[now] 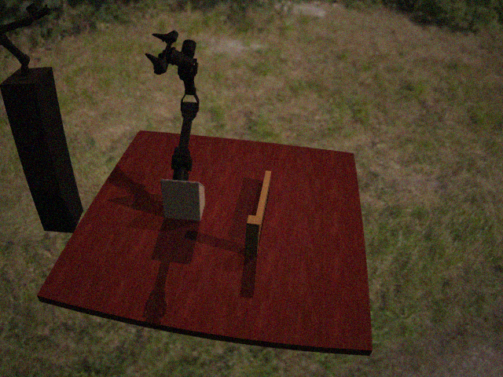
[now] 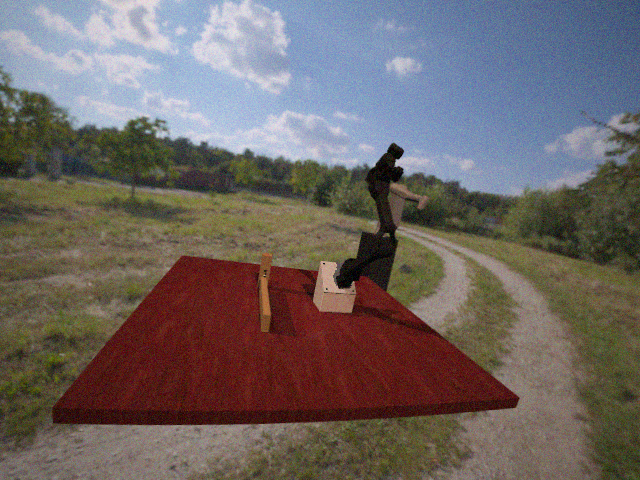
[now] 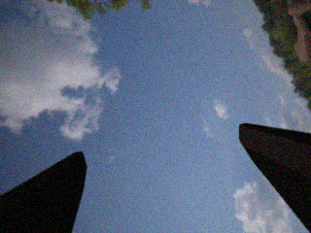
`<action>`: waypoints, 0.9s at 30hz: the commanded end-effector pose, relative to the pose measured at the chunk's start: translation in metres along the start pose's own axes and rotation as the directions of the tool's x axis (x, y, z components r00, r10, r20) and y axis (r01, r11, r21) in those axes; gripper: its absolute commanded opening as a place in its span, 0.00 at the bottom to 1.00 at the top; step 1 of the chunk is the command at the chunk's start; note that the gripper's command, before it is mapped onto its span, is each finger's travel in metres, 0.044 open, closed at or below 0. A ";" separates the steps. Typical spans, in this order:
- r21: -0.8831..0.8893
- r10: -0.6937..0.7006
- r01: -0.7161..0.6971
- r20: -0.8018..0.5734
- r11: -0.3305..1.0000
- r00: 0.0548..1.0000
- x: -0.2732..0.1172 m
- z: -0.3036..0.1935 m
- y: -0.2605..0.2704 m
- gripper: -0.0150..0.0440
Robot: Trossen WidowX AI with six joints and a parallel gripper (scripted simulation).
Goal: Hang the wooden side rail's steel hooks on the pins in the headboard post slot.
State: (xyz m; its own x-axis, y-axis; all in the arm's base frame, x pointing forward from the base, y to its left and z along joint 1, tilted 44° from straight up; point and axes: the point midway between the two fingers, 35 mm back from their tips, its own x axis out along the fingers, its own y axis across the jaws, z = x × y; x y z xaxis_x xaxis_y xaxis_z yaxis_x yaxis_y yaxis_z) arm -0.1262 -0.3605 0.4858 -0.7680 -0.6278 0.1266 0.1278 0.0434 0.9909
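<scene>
The wooden side rail (image 1: 264, 196) (image 2: 264, 304) stands on edge, one end against the headboard post (image 1: 252, 237) (image 2: 266, 259). Its far end appears to rest on the red table (image 1: 317, 243) (image 2: 206, 361). The post is upright, and a small dark part of its slot shows above the rail in the exterior view. The steel hooks and the pins cannot be made out, so their seating cannot be told. My gripper (image 1: 150, 45) (image 2: 397, 162) (image 3: 162, 145) is open and empty, high above the table and well away from rail and post. The wrist view shows mostly sky between the spread fingers.
A pale box (image 1: 181, 199) (image 2: 336, 302) stands at my arm's base, to the left of the rail in the top view. A tall dark pedestal (image 1: 38, 150) (image 2: 381, 263) with an arm-like shape on top stands beyond the table's edge.
</scene>
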 end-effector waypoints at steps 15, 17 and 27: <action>-0.834 -0.287 -0.527 -0.552 0.166 0.783 -0.066 -0.180 -0.161 1.00; -0.789 -0.319 -0.612 -0.592 0.044 0.740 -0.078 -0.193 -0.178 1.00; -0.259 -0.482 -0.849 -0.731 -0.460 0.483 -0.154 -0.242 -0.261 1.00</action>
State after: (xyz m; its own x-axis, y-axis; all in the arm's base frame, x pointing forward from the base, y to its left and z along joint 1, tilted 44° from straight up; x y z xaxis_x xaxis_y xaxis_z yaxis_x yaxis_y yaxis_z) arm 0.0721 -0.4714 0.2478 -0.1065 -0.9343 -0.3401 0.9312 0.0262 -0.3635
